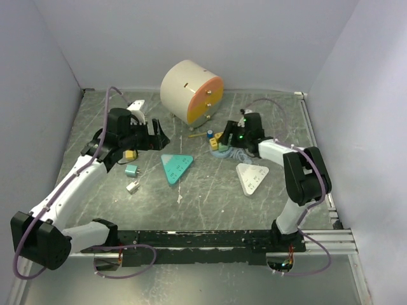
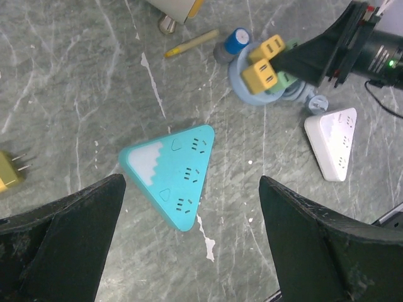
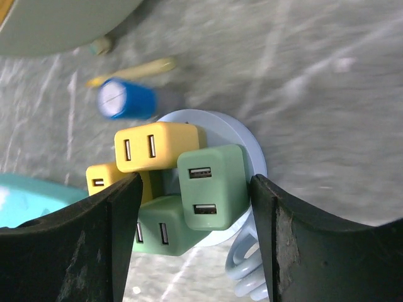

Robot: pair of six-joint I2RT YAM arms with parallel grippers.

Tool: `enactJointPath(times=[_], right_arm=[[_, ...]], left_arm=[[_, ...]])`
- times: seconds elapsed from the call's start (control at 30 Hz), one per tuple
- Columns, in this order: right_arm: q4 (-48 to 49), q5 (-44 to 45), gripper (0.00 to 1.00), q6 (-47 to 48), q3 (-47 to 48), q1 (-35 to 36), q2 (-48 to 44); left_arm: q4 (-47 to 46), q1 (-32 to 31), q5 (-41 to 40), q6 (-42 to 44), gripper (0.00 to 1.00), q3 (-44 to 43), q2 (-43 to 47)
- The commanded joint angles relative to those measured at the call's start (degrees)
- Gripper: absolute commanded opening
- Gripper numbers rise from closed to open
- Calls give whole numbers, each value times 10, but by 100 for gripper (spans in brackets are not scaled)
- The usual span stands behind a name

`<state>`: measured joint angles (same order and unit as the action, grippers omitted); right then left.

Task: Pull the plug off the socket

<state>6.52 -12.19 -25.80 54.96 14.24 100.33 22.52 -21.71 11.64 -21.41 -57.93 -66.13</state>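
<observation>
Green plug (image 3: 211, 185): boxy USB charger, two ports facing the wrist cam. It's seated on the round pale-blue socket (image 3: 249, 135) w/ three others, i.e. two yellow plugs (image 3: 156, 146) and a second green plug (image 3: 167, 233), all crowded together on the socket's top.

Right gripper (image 3: 192, 189) straddles the green plug, jaws approx. half apart. One finger looks to be against the plug's side, the other stands off w/ a gap, so no firm hold seen.

Pale coiled cord (image 3: 245, 277) is just beside the socket. Blue cap (image 3: 126, 99) also just beside it, yellow stick (image 3: 132, 66) near, beyond the cap. Teal triangular strip (image 2: 173, 179) and white triangular strip (image 1: 252, 178) lie near the socket; cream-and-orange drum (image 1: 191, 92) behind it.

Left gripper (image 2: 192, 189) is well apart from the socket, above the teal strip, jaws spread wide, nothing in them.
</observation>
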Motion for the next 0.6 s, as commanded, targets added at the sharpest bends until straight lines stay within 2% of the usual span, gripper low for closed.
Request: enactJointPath(times=[0.0, 0.1, 0.23, 0.4, 0.57], right_arm=[[-85, 16, 67, 32, -48, 85, 19], [-72, 5, 66, 10, -90, 119, 1], [-51, -18, 67, -19, -127, 160, -28], [-51, -51, 68, -11, -141, 163, -65], [-83, -44, 68, 32, -133, 153, -69]], left_arm=[[-9, -7, 10, 7, 99, 4, -14], [-18, -23, 19, 0, 98, 9, -25], [-43, -90, 7, -27, 97, 19, -49], [-72, -186, -19, -55, 93, 17, -104], [-78, -251, -47, -32, 92, -14, -158]])
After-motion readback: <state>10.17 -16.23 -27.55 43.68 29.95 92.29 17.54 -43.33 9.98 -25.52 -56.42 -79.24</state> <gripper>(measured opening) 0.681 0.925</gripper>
